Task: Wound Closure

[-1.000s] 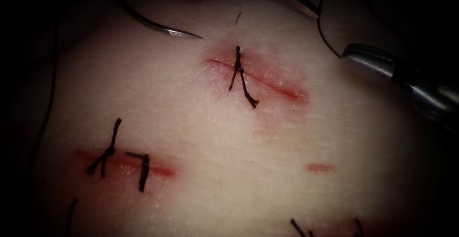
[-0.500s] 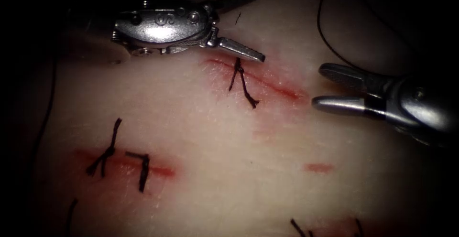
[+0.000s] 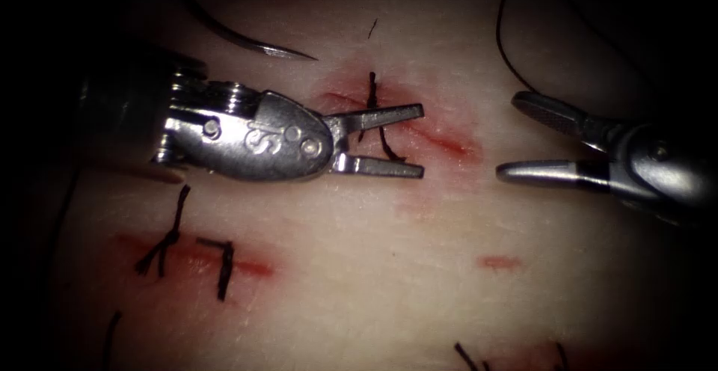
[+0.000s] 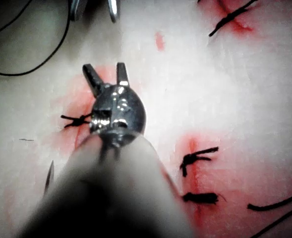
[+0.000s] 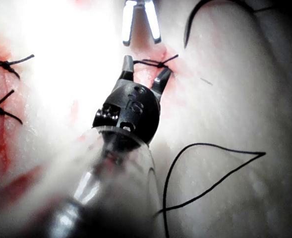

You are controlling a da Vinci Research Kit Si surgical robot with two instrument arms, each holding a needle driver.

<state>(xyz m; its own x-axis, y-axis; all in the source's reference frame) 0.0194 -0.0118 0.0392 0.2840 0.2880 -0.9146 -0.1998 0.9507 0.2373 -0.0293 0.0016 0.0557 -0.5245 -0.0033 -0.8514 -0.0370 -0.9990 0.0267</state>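
Note:
The upper cut [image 3: 441,138] carries one knotted stitch [image 3: 372,90]. My left tool [image 3: 416,140] lies over the cut's left part, jaws open, one on each side of the stitch's tails, holding nothing. My right tool [image 3: 508,135] hovers just right of the cut's right end, jaws open and empty. The curved needle [image 3: 254,43] lies free on the tissue [image 3: 359,229] up and left of the cut, not in the tissue. In the left wrist view the left tool [image 4: 105,73] is open beside the stitch [image 4: 74,119]. In the right wrist view the right tool [image 5: 145,71] is open at the stitch [image 5: 155,63].
Black thread [image 3: 507,46] curves over the tissue above the right tool and lies looped [image 5: 210,163] beside its shaft. A second cut [image 3: 250,268] at the lower left holds two knotted stitches [image 3: 166,240]. A small red mark [image 3: 499,262] sits lower right. More stitch ends [image 3: 470,356] show at the bottom edge.
The left tool came in from the top, passed over the needle, then dropped onto the cut, uncovering the needle. The right tool moved in from the right and opened its jaws.

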